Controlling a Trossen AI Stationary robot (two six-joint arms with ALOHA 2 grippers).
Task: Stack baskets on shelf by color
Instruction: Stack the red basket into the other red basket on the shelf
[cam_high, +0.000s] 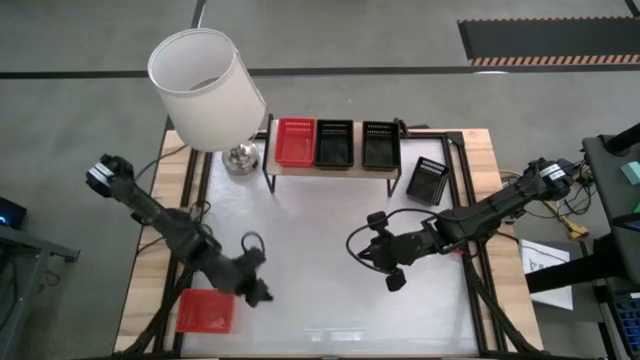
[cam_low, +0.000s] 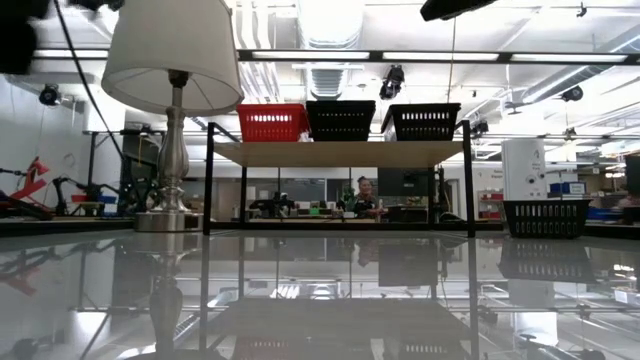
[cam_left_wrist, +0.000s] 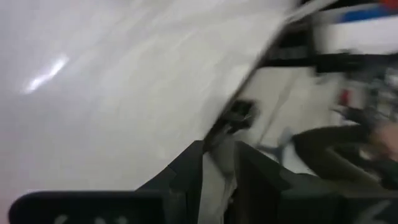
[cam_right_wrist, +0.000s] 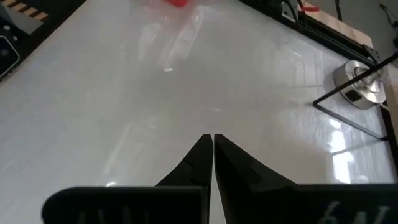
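On the shelf (cam_high: 330, 168) at the table's far side stand a red basket (cam_high: 295, 142) and two black baskets (cam_high: 334, 143) (cam_high: 381, 145), side by side on their bottoms; the low view shows them too (cam_low: 272, 122) (cam_low: 340, 119) (cam_low: 424, 121). A third black basket (cam_high: 428, 180) rests on the table right of the shelf. Another red basket (cam_high: 206, 310) lies at the near left. My left gripper (cam_high: 260, 292) hovers just right of it, open, with nothing between its fingers (cam_left_wrist: 186, 168). My right gripper (cam_high: 375, 258) hangs shut and empty over the table's middle right (cam_right_wrist: 212, 149).
A lamp with a white shade (cam_high: 205, 90) and a metal foot (cam_high: 240, 157) stands left of the shelf. Black frame bars (cam_high: 470, 250) run along the table's sides. The white sheet (cam_high: 320, 250) between the grippers and the shelf is bare.
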